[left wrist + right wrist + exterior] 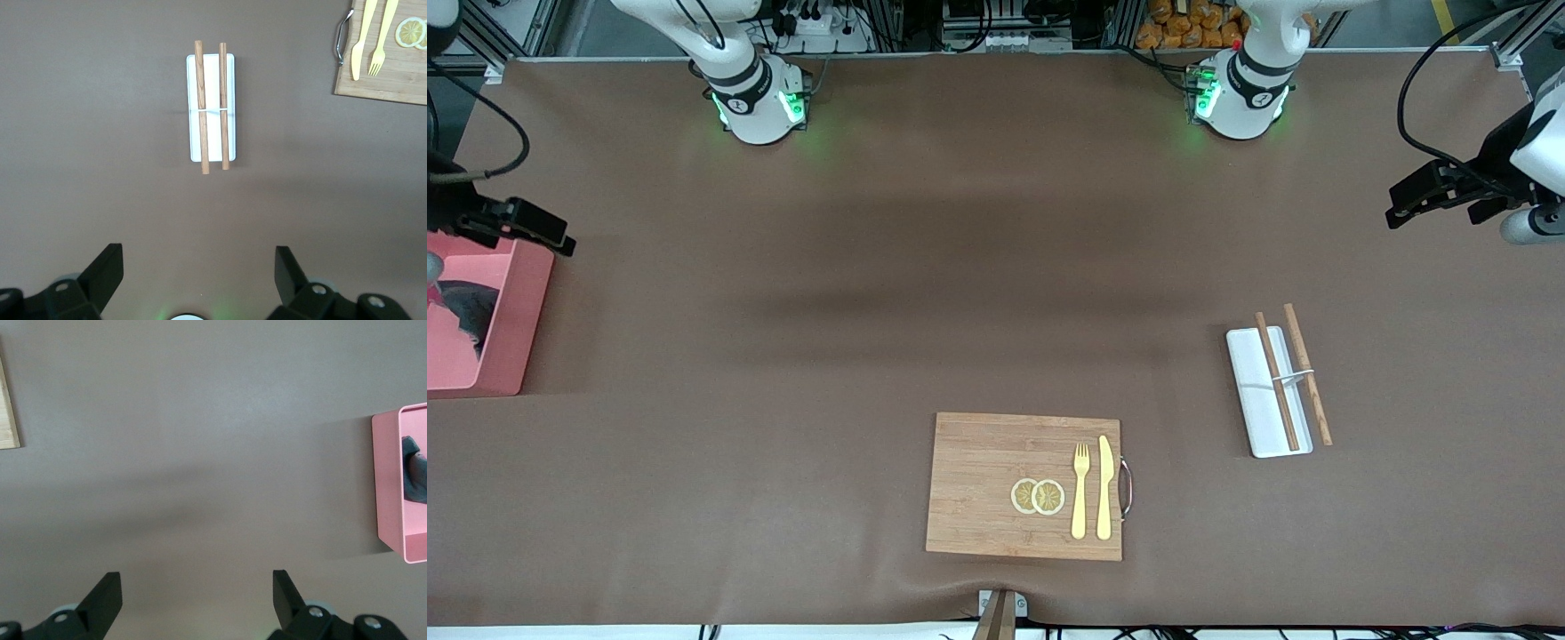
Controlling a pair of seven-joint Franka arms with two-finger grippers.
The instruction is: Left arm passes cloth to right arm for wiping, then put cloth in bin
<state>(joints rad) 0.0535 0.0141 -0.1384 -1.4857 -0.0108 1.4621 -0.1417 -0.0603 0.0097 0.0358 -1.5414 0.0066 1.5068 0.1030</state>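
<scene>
The charcoal cloth (467,311) lies crumpled inside the pink bin (516,329) at the right arm's end of the table. In the right wrist view the cloth (415,470) shows inside the bin (388,487). My right gripper (560,238) hangs over the table beside the bin's rim, open and holding nothing (197,593). Up over the left arm's end of the table, my left gripper (1400,209) is open and empty (199,270).
A white tray (1249,356) with two wooden sticks (1276,382) lies toward the left arm's end; it shows under the left gripper as tray (230,100). A wooden cutting board (978,480) with fork, knife and lemon slices (1038,496) sits near the front edge.
</scene>
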